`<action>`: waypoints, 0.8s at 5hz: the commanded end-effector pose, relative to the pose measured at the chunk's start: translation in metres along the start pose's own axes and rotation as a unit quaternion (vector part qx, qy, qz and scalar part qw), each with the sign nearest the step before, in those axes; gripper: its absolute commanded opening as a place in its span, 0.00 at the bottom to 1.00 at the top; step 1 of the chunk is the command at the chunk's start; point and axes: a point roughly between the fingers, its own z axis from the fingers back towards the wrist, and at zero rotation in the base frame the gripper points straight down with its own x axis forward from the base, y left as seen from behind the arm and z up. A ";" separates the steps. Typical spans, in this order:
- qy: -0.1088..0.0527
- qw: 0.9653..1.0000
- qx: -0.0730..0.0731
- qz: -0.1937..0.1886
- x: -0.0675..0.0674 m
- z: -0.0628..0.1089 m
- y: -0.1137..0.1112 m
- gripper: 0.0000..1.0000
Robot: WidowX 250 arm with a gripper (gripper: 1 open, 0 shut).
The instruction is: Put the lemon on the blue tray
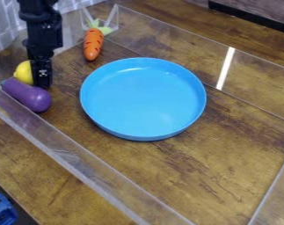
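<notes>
**Hand down on the lemon, tray waiting empty**

The table (pixel 168 176) is dark wood with low clear walls round the working area, which I take to be there so that nothing rolls off. On it the tray (pixel 144 97) is the biggest thing, lying flat in the middle, and nothing is in it: the whole blue floor is bare, so the lemon has not yet been delivered. My arm comes straight down at the far left, well apart from the tray, because that is where the fruit is.

The eggplant (pixel 26 95) lies just beside my hand, on the near side, close enough that I judge it could be nudged when I lift. The carrot (pixel 93 44) lies further back, near the far wall and clear of my path to the tray.

My hand (pixel 40 76) points down at the lemon (pixel 25 70), whose yellow side shows just left of my fingers. I cannot tell how wide the hand stands, nor whether it has hold of the lemon; my own fingers hide the contact.
</notes>
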 end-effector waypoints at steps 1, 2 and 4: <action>-0.019 0.999 0.027 0.014 0.002 0.024 0.011 0.00; -0.019 0.999 0.028 0.016 0.003 0.027 0.011 0.00; -0.021 0.999 0.028 0.020 0.005 0.032 0.010 0.00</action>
